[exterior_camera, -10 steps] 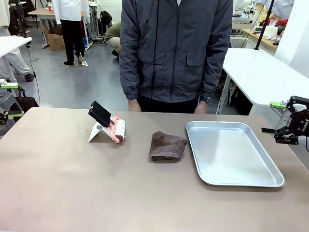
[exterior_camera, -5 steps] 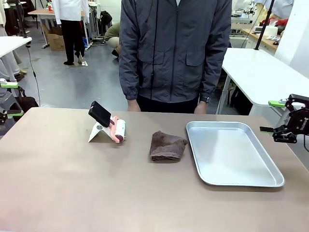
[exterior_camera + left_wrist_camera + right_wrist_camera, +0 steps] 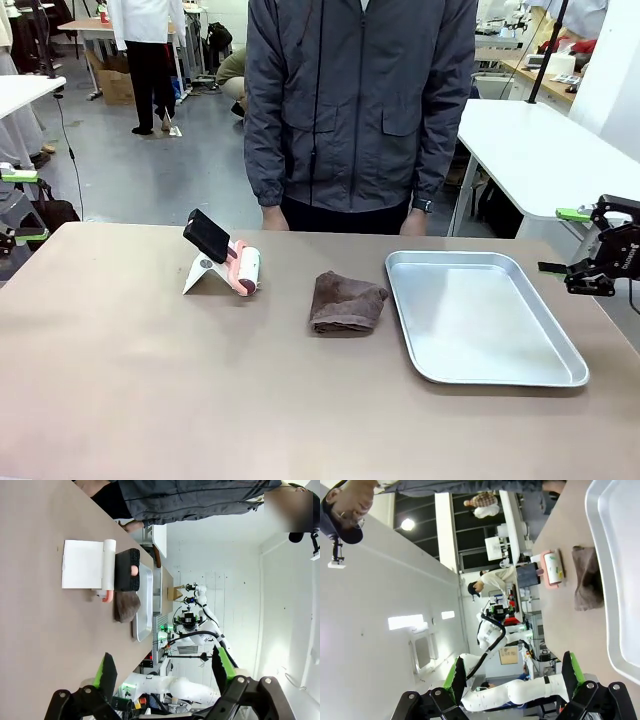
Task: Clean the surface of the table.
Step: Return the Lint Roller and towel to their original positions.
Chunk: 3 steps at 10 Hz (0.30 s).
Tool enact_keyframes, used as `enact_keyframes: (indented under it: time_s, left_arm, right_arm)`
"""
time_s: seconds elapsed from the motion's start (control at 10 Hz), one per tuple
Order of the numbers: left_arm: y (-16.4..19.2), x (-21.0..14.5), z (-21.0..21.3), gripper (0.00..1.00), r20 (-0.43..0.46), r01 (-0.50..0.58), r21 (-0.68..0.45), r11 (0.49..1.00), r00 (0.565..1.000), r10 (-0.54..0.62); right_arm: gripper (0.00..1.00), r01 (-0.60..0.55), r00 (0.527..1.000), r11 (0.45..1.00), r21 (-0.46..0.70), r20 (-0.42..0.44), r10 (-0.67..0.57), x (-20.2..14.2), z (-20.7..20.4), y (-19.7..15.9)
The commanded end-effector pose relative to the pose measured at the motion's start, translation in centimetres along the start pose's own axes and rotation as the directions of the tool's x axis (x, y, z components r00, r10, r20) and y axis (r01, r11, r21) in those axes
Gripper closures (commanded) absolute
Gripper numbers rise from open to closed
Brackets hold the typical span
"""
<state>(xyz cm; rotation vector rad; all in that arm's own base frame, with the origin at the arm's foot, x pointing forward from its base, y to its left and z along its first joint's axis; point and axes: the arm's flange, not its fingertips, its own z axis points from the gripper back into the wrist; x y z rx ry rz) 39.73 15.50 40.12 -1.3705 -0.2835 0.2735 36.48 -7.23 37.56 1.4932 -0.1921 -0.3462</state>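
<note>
Table (image 3: 150, 380), brownish-taupe and matte, spans the front view from edge to edge, with a person in a grey jacket (image 3: 360, 100) standing at its far side. On it, left of centre, a lint roller (image 3: 245, 268) rests on a white folded stand (image 3: 203, 272) with a black sponge-like block (image 3: 207, 235) propped on top; a crumpled brown cloth (image 3: 345, 302) lies near the middle, and a shiny metal tray (image 3: 480, 318) sits just beside it to the right. The right gripper (image 3: 580, 270) hangs off the table's right edge, well apart from the tray, its green-padded fingers spread with nothing between them. In the left wrist view the scene is rolled sideways: the table (image 3: 35, 605) fills the left side, the roller and stand, the cloth (image 3: 126, 607) and the tray (image 3: 143, 605) lie in a row, and the left gripper (image 3: 162, 670) stands wide and empty. The right wrist view shows the right gripper (image 3: 512, 677) likewise released and empty, with the tray (image 3: 615, 580), cloth (image 3: 585, 577) and roller (image 3: 552, 569) on the table (image 3: 560, 630).
</note>
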Motion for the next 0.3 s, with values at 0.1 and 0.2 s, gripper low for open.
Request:
enact_keyframes:
  time_s: [0.1,0.2]
  left_arm:
    - [-0.14,-0.61,-0.02,0.0,0.001,0.005,0.01,1.0,1.0,-0.005]
    - [-0.14,-0.61,-0.02,0.0,0.001,0.005,0.01,1.0,1.0,-0.005]
  right_arm:
    - [0.0,-0.006,1.0,1.0,-0.002,-0.013,0.006,-0.23,0.08,0.33]
    - [0.0,-0.006,1.0,1.0,-0.002,-0.013,0.006,-0.23,0.08,0.33]
